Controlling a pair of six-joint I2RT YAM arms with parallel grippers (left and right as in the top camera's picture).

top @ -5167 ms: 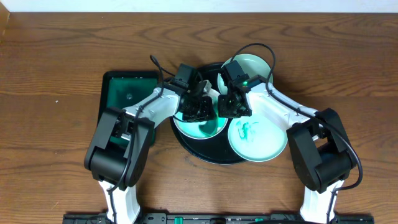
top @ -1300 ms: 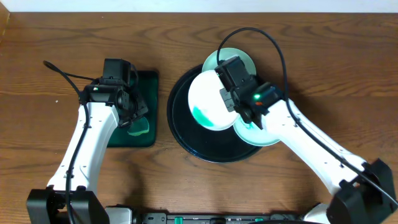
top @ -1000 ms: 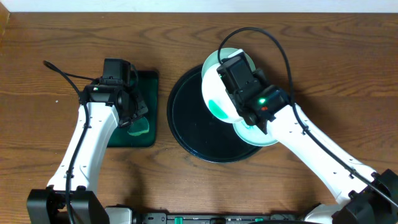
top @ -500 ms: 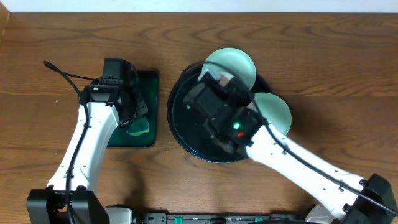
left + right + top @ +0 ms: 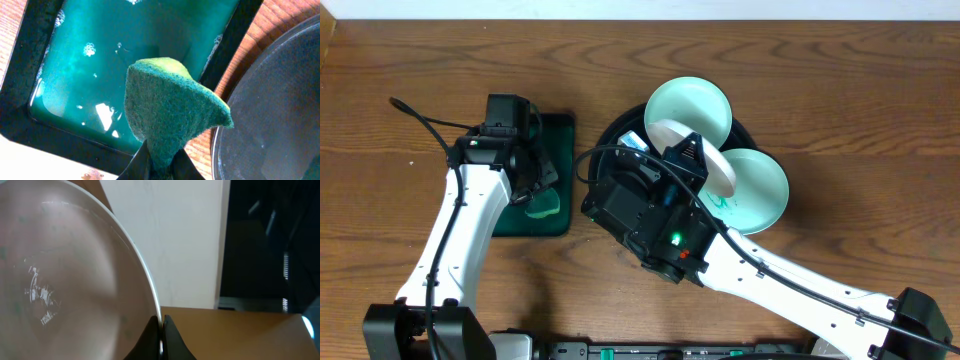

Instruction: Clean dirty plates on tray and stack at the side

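Observation:
The round black tray (image 5: 612, 138) is largely covered by my raised right arm. My right gripper (image 5: 686, 152) is shut on the rim of a white plate (image 5: 712, 160) and holds it tilted on edge above the tray. In the right wrist view the rim sits between the shut jaws (image 5: 161, 330) and the plate (image 5: 60, 280) fills the left. A pale mint plate (image 5: 690, 103) lies at the tray's back. Another plate (image 5: 758, 190) with teal smears lies at its right. My left gripper (image 5: 530, 190) is shut on a green sponge (image 5: 170, 115) over the green tray.
The rectangular dark green tray (image 5: 556, 130) left of the black tray holds teal soapy water (image 5: 125, 55). The black tray's rim (image 5: 270, 120) lies just right of the sponge. A cable (image 5: 420, 112) loops off the left arm over the wooden table.
My right arm has lifted the white plate off the tray and turned it on edge, rising towards the camera. My left arm had earlier carried the sponge to the green tray and now stays still.

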